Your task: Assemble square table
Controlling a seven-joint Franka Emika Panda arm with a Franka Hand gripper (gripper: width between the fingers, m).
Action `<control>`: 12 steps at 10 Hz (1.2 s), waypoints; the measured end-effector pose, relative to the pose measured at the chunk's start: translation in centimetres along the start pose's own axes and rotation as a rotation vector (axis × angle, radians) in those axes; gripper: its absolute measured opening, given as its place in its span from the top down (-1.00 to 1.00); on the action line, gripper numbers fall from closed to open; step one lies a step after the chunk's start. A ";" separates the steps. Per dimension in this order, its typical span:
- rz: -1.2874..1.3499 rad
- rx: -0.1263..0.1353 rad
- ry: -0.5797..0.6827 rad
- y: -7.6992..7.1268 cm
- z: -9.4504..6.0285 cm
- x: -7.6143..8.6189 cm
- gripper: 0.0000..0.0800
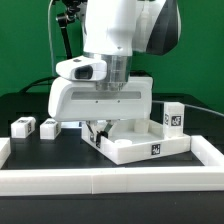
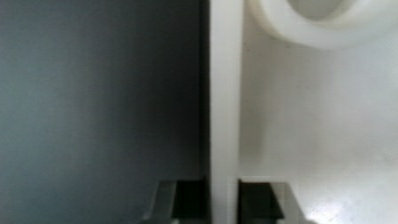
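on the black table (image 1: 40, 148), the square tabletop (image 1: 135, 148) sits under the gripper (image 1: 95, 128), whose fingers (image 2: 178, 203) pinch its raised rim (image 2: 222, 110). the gripper's body hides its far side. first leg (image 1: 172, 116) stands at two o'clock of it; second leg (image 1: 48, 127) and third leg (image 1: 22, 126) lie at nine o'clock. border wall (image 1: 110, 180) runs along at six o'clock.

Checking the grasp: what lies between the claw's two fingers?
The raised rim of the tabletop runs between the fingers, as the wrist view shows. They press on it.
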State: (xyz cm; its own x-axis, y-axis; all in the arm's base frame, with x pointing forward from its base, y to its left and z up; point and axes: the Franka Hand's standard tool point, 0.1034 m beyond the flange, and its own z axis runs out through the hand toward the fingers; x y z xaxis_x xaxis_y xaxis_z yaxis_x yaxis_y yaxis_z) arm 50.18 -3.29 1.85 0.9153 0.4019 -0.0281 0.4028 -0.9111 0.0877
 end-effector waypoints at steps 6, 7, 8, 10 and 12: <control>-0.467 -0.068 -0.017 0.2 -1.3 4.5 0.83; -0.510 -0.079 -0.015 0.0 -1.4 5.2 0.83; -0.576 -0.081 -0.018 0.2 -1.4 5.1 0.83; -0.639 -0.083 -0.024 0.5 -1.3 4.9 0.83; -0.781 -0.078 -0.039 0.4 -1.2 5.6 0.83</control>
State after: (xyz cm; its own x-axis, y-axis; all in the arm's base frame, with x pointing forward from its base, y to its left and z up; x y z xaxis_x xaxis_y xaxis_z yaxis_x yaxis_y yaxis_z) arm 55.48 -1.32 2.91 0.3679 0.9185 -0.1450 0.9291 -0.3568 0.0975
